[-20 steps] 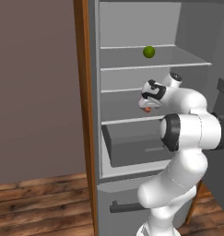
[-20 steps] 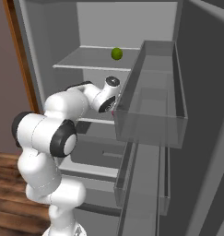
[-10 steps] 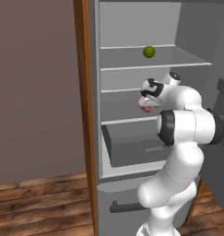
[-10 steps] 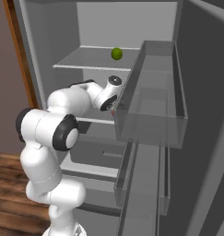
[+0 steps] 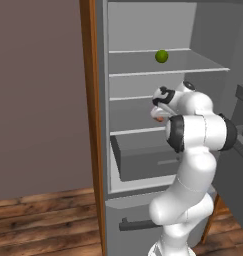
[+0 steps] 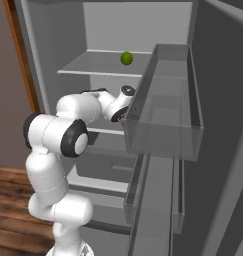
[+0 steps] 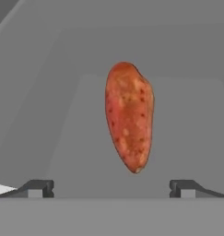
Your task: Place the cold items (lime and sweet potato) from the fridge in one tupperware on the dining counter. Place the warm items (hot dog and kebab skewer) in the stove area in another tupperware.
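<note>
The sweet potato [image 7: 129, 122] is an orange-red tuber lying on the fridge's middle shelf, straight ahead of my gripper [image 7: 111, 189] in the hand view. The two fingertips stand wide apart on either side below it, open and touching nothing. From the left base view the gripper [image 5: 157, 111] reaches into the fridge at the middle shelf, where a bit of the sweet potato [image 5: 157, 119] shows under the hand. The green lime [image 5: 161, 56] rests on the top shelf above; in the right base view the lime [image 6: 126, 58] is near the shelf's middle. The hot dog, kebab skewer and tupperware are out of view.
The open fridge door with its clear bin [image 6: 163, 125] stands close on the right of the arm. A grey drawer [image 5: 143, 157] sits pushed in below the middle shelf. A wooden cabinet edge [image 5: 90, 125] borders the fridge on the left.
The arm's elbow has shifted slightly while the hand stays at the middle shelf by the sweet potato. The jaws remain wide open.
</note>
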Robot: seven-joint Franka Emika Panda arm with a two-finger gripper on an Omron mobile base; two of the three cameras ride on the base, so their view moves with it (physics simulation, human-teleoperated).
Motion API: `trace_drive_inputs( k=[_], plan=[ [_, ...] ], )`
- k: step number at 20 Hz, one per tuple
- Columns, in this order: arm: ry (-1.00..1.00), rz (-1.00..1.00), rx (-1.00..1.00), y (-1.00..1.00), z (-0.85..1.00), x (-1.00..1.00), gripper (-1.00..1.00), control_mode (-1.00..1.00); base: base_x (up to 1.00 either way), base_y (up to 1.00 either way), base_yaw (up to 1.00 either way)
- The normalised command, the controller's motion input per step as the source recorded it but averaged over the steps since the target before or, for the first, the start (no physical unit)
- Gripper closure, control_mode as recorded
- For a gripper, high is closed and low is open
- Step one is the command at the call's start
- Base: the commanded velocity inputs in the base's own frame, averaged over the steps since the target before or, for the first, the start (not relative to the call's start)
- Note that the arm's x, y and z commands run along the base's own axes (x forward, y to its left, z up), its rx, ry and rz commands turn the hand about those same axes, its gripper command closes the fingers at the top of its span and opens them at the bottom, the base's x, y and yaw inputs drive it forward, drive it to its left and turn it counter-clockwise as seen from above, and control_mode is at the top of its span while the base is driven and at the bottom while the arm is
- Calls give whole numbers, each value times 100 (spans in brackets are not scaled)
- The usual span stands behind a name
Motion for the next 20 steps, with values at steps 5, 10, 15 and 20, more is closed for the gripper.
trace_drive_inputs(
  k=[5, 10, 15, 20],
  plan=[
    [0, 0, 0, 0, -22, 2, -100, -100, 0, 0, 0],
    [1, 0, 0, -1, -10, 25, -100, -100, 0, 0, 0],
    [2, 0, 0, 0, -2, 37, -100, -100, 0, 0, 0],
    [0, 0, 0, 0, -6, 32, -100, -100, 0, 0, 0]
  ],
)
